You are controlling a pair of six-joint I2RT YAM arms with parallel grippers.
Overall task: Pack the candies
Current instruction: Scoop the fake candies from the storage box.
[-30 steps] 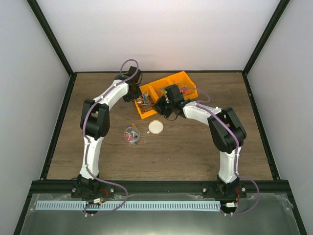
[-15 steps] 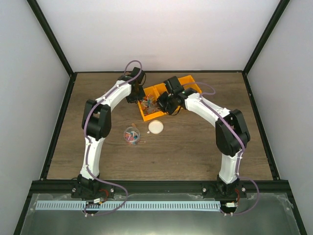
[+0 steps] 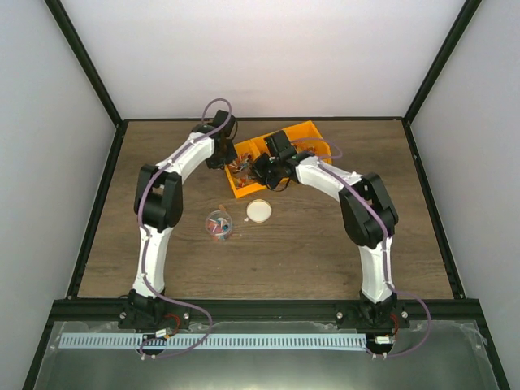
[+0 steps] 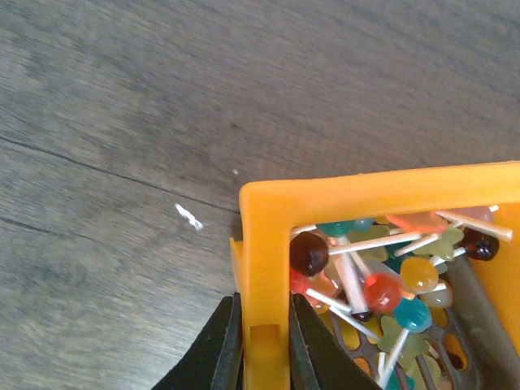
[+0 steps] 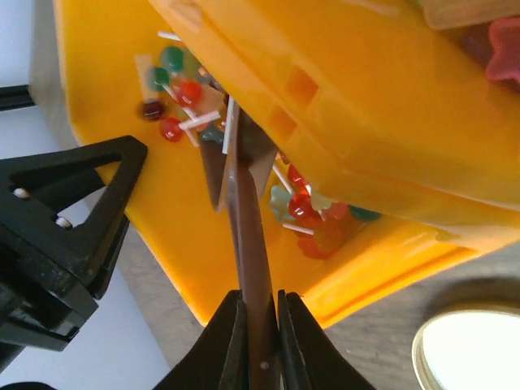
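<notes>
**Scoop reaches the candies**
Beyond the jar (image 3: 218, 225) and lid (image 3: 258, 210), the right gripper (image 5: 258, 315), pinching the scoop (image 5: 242, 195), has swung left into the candies (image 4: 382, 288). The left gripper (image 4: 262, 329) clamps the bin (image 4: 268, 236) wall. Loading has perhaps begun.

white arm links (image 3: 150, 252), black joints (image 3: 159, 200), black jaws, purple cables (image 3: 215, 101)
</notes>
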